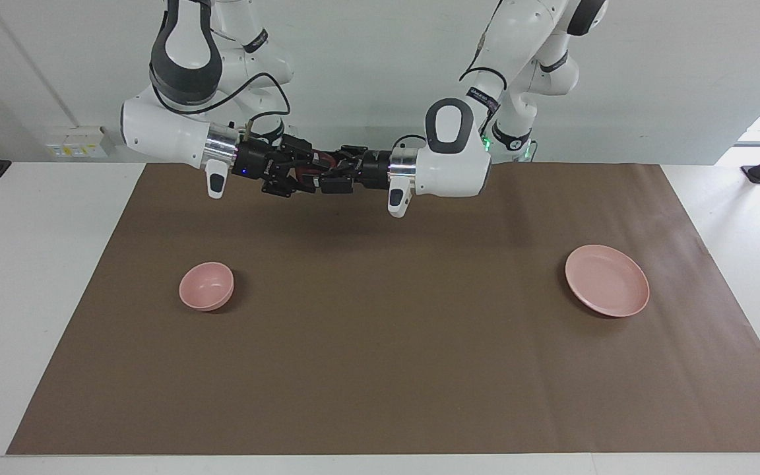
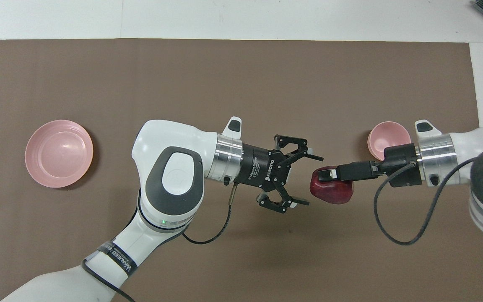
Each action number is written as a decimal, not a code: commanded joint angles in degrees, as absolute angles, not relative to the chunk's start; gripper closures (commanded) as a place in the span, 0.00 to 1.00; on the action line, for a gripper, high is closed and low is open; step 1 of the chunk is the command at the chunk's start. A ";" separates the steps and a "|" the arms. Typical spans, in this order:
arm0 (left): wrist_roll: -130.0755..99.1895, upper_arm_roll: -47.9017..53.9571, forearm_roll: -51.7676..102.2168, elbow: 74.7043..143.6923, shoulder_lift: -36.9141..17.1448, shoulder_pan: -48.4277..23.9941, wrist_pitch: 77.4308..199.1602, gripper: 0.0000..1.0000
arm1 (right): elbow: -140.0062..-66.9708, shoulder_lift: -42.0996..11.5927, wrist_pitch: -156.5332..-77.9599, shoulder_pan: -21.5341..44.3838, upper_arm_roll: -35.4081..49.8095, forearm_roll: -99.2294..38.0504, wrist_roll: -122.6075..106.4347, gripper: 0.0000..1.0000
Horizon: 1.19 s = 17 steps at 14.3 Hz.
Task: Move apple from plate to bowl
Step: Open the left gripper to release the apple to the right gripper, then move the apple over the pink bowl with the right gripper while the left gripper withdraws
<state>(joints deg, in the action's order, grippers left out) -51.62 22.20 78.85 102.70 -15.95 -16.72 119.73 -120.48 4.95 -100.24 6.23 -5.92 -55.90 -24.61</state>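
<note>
The dark red apple (image 2: 333, 191) hangs in the air in my right gripper (image 2: 327, 176), which is shut on it; in the facing view only a little red of the apple (image 1: 307, 170) shows between the black fingers. My left gripper (image 2: 308, 179) is open, level with the apple, its fingertips just short of it. Both grippers (image 1: 301, 175) (image 1: 332, 173) meet above the mat, between bowl and plate. The pink bowl (image 1: 206, 285) (image 2: 388, 140) is empty, toward the right arm's end. The pink plate (image 1: 607, 280) (image 2: 59, 153) is empty, toward the left arm's end.
A brown mat (image 1: 380, 369) covers most of the white table. Both forearms reach in above the mat. A loose black cable (image 2: 392, 226) hangs from the right wrist.
</note>
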 commanded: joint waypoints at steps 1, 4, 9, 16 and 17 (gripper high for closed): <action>-55.72 22.15 70.17 103.89 -13.10 -14.59 119.36 0.00 | -117.60 3.08 -99.49 4.14 -5.71 -49.42 -27.68 1.00; -55.63 22.06 60.14 103.36 -12.57 -12.22 116.99 0.00 | -114.53 0.89 -99.49 1.33 -5.80 -39.24 -30.75 1.00; -55.81 22.15 44.85 102.39 -12.30 -6.25 113.64 0.00 | -110.75 -2.28 -104.65 -0.09 -5.89 -20.87 -31.47 1.00; -55.63 21.71 29.11 100.28 -11.43 2.19 113.82 0.00 | -103.47 -9.56 -114.96 6.14 -5.36 6.38 -22.78 1.00; -55.72 21.45 28.31 100.28 -10.38 2.81 114.43 0.00 | -102.93 -10.89 -115.40 7.02 -5.36 10.07 -21.37 1.00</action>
